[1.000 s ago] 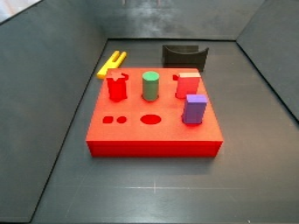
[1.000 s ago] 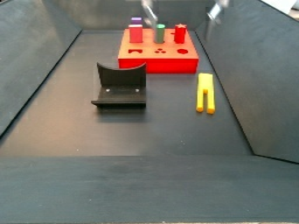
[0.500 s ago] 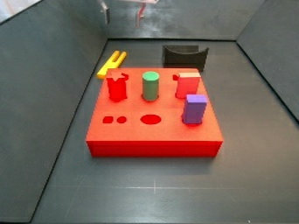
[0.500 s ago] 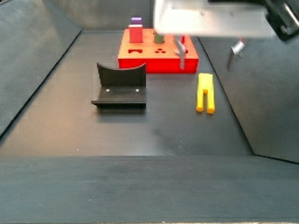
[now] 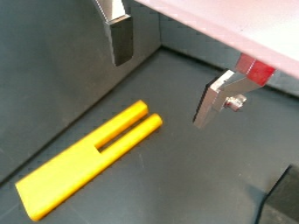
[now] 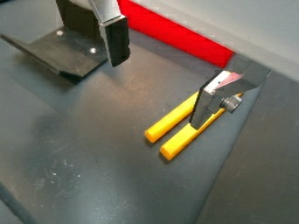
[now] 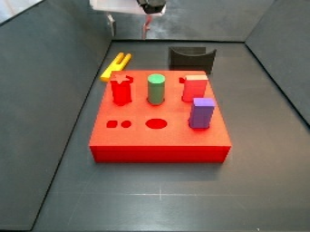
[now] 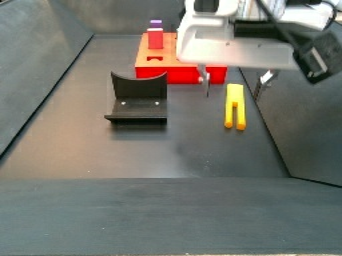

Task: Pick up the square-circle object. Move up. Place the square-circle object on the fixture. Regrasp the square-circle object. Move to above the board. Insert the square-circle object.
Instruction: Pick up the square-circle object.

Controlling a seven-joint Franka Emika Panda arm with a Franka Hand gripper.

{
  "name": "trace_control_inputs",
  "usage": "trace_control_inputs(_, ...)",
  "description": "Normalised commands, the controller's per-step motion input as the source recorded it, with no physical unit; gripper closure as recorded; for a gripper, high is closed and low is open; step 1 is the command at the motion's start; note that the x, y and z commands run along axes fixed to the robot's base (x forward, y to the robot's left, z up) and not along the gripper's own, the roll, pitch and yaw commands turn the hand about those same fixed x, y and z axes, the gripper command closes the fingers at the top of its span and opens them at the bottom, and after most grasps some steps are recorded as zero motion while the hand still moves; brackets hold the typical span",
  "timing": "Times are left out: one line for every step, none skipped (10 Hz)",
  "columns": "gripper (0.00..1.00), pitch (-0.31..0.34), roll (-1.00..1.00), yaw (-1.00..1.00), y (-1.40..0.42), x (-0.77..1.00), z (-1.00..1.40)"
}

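Note:
The square-circle object [image 7: 115, 65] is a slim yellow two-pronged piece lying flat on the floor beside the red board [image 7: 160, 136]. It also shows in a side view [image 8: 235, 106] and in both wrist views [image 5: 87, 162] [image 6: 187, 129]. My gripper [image 8: 234, 80] hangs open and empty above it, and shows at the upper edge in a side view [image 7: 148, 14]. In both wrist views the gripper [image 5: 167, 74] [image 6: 163, 74] has its fingers [image 6: 115, 42] spread wide with nothing between them. The dark fixture [image 8: 136, 98] [image 7: 191, 58] stands empty.
The board carries a red notched peg [image 7: 121, 90], a green cylinder [image 7: 155, 89], a red block [image 7: 194, 88] and a purple block [image 7: 201, 112], with holes [image 7: 157, 123] near its front. Grey walls enclose the floor on both sides.
The gripper has come into view and moved down toward the yellow piece, still open. The yellow piece, board and fixture have not moved.

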Motion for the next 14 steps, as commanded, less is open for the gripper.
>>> trace_control_inputs(0.00,-0.084,-0.15,-0.07,0.00,0.00,-0.84)
trace_control_inputs(0.00,-0.079,-0.03,-0.09,-0.06,-0.21,-1.00)
trace_control_inputs(0.00,-0.076,0.00,-0.11,-0.07,-0.28,-1.00)
trace_control_inputs(0.00,-0.114,0.03,-0.13,-0.08,-0.19,-1.00)
trace_control_inputs(0.00,-0.167,0.01,-0.06,-0.08,-0.08,-0.95)
trace_control_inputs(0.00,-0.224,-0.02,0.00,-0.05,0.00,-0.83)
trace_control_inputs(0.00,-0.257,-0.04,0.00,-0.04,0.00,-0.75)
trace_control_inputs(0.00,-0.279,-0.08,0.00,0.00,0.00,-0.67)
trace_control_inputs(0.00,-0.299,-0.14,0.00,0.00,-0.04,-0.56)
trace_control_inputs(0.00,-0.254,-0.25,0.00,0.02,-0.10,-0.44)
trace_control_inputs(0.00,-0.174,-0.24,-0.02,0.05,-0.07,-0.26)
trace_control_inputs(0.00,-0.140,-0.27,0.00,0.22,0.00,-0.21)
trace_control_inputs(0.00,-0.049,-0.04,0.00,0.03,0.00,-0.03)
trace_control_inputs(1.00,0.000,0.00,0.00,0.00,0.00,0.00)
